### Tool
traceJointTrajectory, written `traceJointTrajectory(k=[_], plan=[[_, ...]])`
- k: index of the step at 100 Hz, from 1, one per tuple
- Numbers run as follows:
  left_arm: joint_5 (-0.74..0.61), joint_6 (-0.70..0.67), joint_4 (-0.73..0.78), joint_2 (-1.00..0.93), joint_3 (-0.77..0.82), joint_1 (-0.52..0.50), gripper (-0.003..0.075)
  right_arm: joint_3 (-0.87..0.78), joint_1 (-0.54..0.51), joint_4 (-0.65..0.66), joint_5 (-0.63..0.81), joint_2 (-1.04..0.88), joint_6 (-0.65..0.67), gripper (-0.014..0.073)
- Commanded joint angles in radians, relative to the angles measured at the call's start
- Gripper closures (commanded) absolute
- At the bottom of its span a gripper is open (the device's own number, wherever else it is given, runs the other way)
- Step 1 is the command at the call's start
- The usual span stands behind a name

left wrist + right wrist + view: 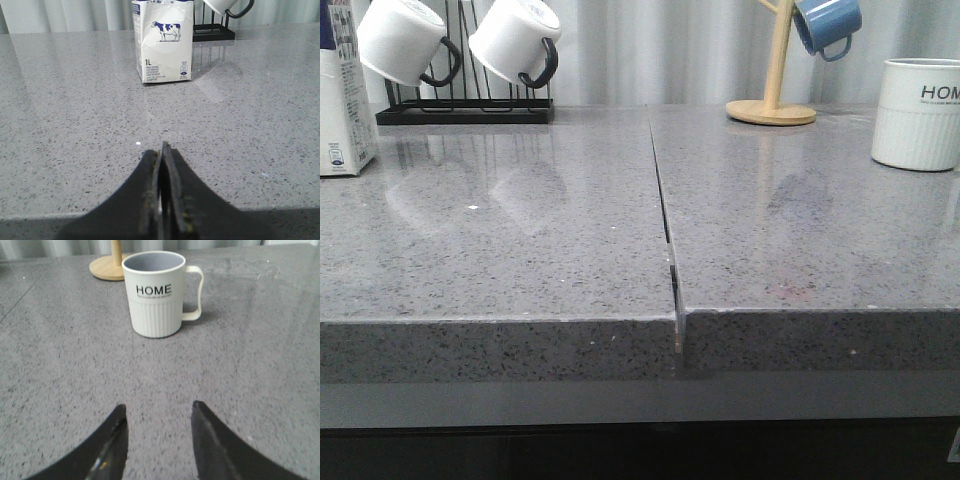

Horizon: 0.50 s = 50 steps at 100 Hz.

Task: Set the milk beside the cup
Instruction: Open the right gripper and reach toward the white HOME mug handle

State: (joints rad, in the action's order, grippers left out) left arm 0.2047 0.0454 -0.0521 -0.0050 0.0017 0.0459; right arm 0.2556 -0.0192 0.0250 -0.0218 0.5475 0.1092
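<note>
The milk carton (pixel 340 95) stands upright at the far left of the grey counter, cut off by the front view's edge. In the left wrist view the milk (pixel 162 42) shows its cow picture, well ahead of my left gripper (pixel 160 150), which is shut and empty near the counter's front edge. The cup (pixel 918 112), white with "HOME" and a ribbed lower half, stands at the far right. In the right wrist view the cup (pixel 157 292) is ahead of my right gripper (pixel 158 412), which is open and empty. Neither gripper shows in the front view.
A black rack (pixel 465 105) with two small white mugs with black handles (pixel 515 40) stands at the back left beside the milk. A wooden mug tree (pixel 775 100) with a blue mug (pixel 827 25) stands at the back, left of the cup. A seam (pixel 665 215) splits the counter.
</note>
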Motion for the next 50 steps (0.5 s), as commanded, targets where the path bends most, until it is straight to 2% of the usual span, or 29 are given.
traceJointTrajectory(k=[1,25,50], plan=[[-0.082,-0.001,-0.002,-0.032,0.019,-0.003,0.0741,0.036,-0.019,0.0,0.181,0.063,-0.005,0.0256],[-0.082,-0.001,-0.002,-0.032,0.019,-0.003,0.0741,0.038,-0.121,0.0,0.431,0.264,-0.015,0.0256],[-0.082,-0.001,-0.002,-0.032,0.019,-0.003,0.0741,0.125,-0.129,0.0,0.611,0.522,-0.015,0.0256]])
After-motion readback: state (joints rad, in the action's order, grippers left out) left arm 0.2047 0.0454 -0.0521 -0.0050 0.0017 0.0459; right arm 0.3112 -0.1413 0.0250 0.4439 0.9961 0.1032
